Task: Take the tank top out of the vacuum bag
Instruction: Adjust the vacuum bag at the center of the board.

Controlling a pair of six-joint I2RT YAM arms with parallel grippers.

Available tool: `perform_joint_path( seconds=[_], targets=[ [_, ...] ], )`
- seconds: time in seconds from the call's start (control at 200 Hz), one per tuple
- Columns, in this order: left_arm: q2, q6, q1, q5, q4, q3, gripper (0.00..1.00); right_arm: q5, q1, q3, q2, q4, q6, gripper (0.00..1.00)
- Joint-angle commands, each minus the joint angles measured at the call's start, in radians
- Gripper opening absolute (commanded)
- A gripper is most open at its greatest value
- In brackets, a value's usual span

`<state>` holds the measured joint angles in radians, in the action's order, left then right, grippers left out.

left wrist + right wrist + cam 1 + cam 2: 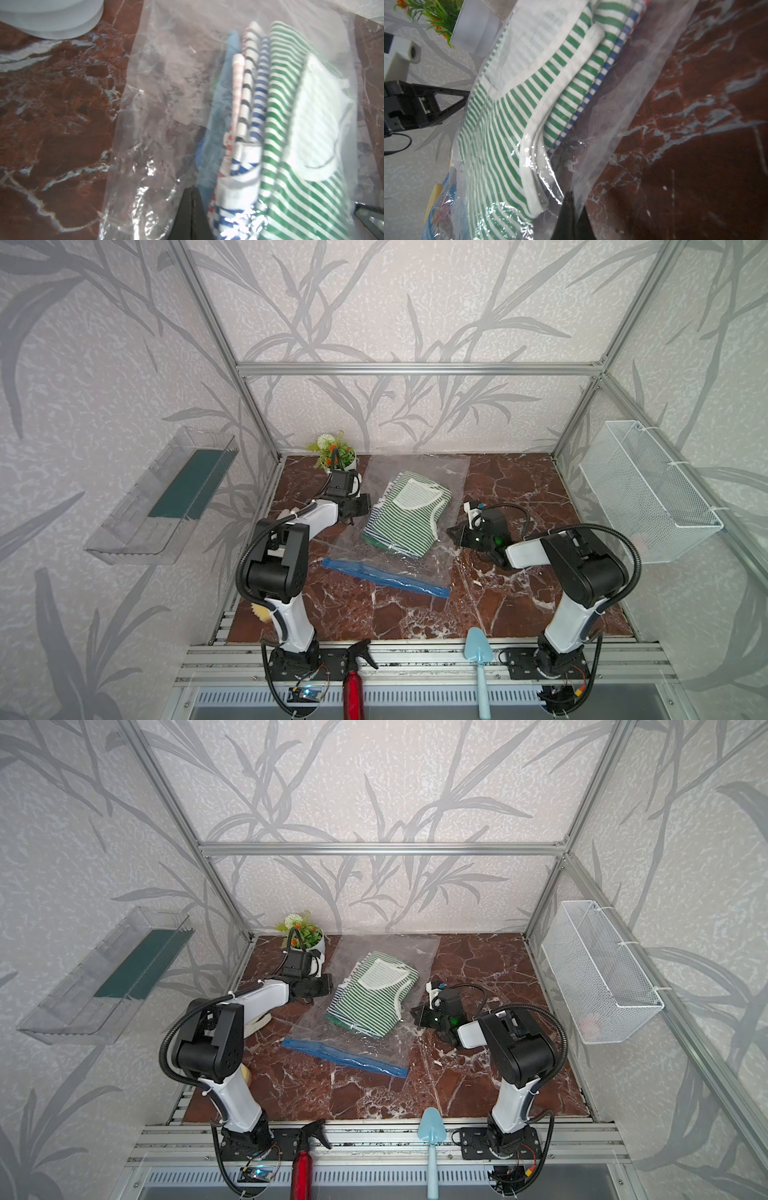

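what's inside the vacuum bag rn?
Inside the vacuum bag: the green-striped tank top, folded, uppermost. The left wrist view shows a blue-striped layer and a red-striped layer beneath it. Their full shape and count are covered.

both top views overhead, facing down, wrist views close, sharing vacuum bag

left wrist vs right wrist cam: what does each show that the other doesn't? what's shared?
Left wrist only: a black-striped folded garment stacked beside the tank top. Right wrist only: the left gripper from outside and the plant. Shared: the vacuum bag with the tank top inside, the marble table, the white pot, and the filming arm's own closed gripper on the bag film, e.g. the right gripper.
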<state>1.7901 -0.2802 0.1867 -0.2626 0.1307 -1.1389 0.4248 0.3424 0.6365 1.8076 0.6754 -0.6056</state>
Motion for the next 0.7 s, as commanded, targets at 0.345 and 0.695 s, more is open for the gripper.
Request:
perform_joint_path(
  seconds=[0.345, 0.695],
  targets=[
    [0.009, -0.022, -0.010, 0.042, -0.017, 0.012, 0.62, -0.082, -0.112, -0.042, -0.089, -0.076, 0.003, 0.00],
    [0.107, -0.117, -0.034, -0.132, -0.194, 0.053, 0.60, -0.055, -0.113, -0.025, -0.062, -0.077, 0.001, 0.00]
  ],
)
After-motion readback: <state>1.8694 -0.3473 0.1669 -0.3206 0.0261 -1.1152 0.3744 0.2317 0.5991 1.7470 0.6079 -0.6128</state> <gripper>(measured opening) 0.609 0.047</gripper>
